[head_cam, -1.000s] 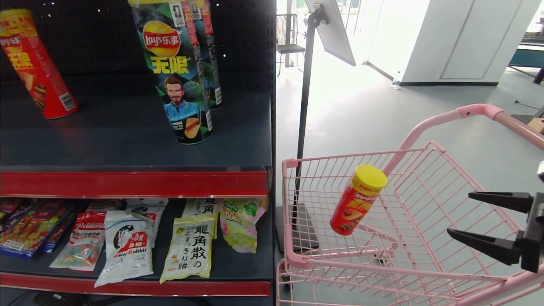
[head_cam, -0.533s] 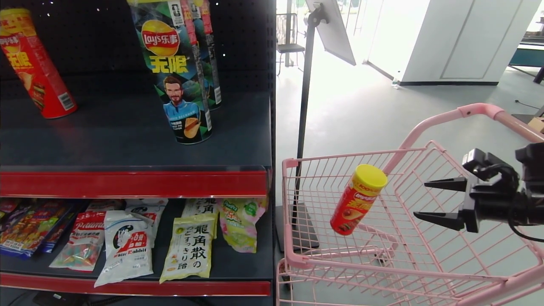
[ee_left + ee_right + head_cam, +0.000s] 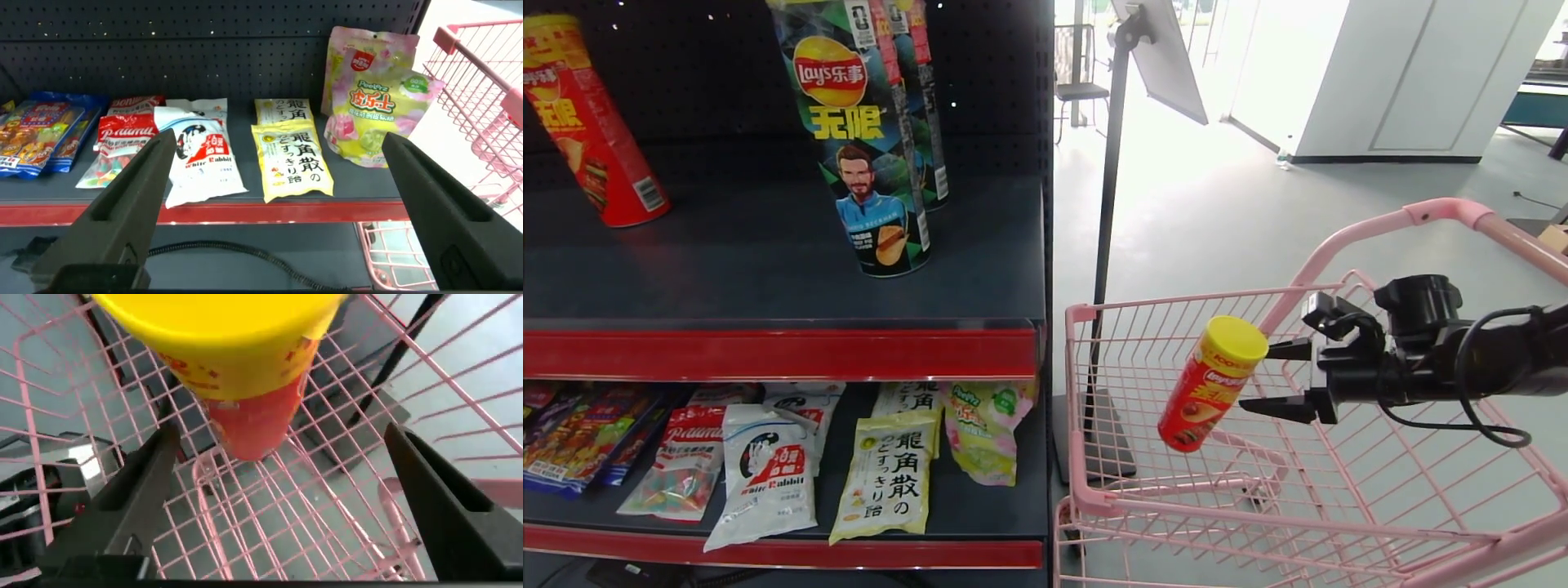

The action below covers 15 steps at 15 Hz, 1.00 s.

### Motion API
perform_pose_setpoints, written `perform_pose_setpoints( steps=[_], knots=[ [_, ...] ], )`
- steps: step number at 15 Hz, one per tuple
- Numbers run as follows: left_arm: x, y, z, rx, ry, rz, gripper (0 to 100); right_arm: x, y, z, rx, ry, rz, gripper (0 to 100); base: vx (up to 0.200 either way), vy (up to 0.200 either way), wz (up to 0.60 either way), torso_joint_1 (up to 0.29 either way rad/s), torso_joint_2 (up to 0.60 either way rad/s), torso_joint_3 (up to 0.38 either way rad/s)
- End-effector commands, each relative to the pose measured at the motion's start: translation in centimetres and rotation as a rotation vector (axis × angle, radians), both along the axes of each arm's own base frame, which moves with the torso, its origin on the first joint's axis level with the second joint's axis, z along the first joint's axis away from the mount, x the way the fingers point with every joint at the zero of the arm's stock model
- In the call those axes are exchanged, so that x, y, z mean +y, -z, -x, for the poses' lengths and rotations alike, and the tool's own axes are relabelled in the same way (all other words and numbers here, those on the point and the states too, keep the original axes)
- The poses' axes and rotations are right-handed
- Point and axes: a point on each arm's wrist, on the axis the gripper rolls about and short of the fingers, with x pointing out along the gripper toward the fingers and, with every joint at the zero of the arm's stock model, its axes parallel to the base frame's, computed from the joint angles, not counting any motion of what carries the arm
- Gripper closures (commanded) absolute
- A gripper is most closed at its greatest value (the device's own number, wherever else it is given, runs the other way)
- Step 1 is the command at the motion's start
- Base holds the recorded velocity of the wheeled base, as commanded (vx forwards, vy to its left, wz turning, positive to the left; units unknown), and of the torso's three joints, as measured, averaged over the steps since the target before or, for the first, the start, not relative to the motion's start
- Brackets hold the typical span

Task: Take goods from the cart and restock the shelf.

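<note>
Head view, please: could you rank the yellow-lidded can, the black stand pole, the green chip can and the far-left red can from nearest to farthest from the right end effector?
From the right end effector:
1. yellow-lidded can, in the cart, just beside the end effector.
2. black stand pole, just left of the cart.
3. green chip can, on the upper shelf, towards its right.
4. far-left red can, at that shelf's left end.
</note>
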Motion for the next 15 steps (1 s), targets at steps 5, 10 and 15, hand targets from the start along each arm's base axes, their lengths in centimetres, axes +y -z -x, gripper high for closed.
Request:
perform_pose_setpoints(
  steps=[5, 10, 15],
  knots=[
    [0.0, 0.0, 0.0, 0.001, 0.0, 0.0, 0, 6.0, -0.9, -1.5, -0.017, -0.144, -0.027, 0, 0.0, 0.0, 0.0, 0.0, 0.0, 0.0],
    [0.0, 0.0, 0.0, 0.001, 0.0, 0.001, 0, 8.8, -1.9, -1.5, -0.04, -0.207, -0.039, 100, 0.0, 0.0, 0.0, 0.0, 0.0, 0.0],
    [0.0, 0.0, 0.0, 0.001, 0.0, 0.0, 0, 9.8, -4.1, -0.3, -0.078, -0.232, -0.044, 100, 0.0, 0.0, 0.0, 0.0, 0.0, 0.0]
  ],
)
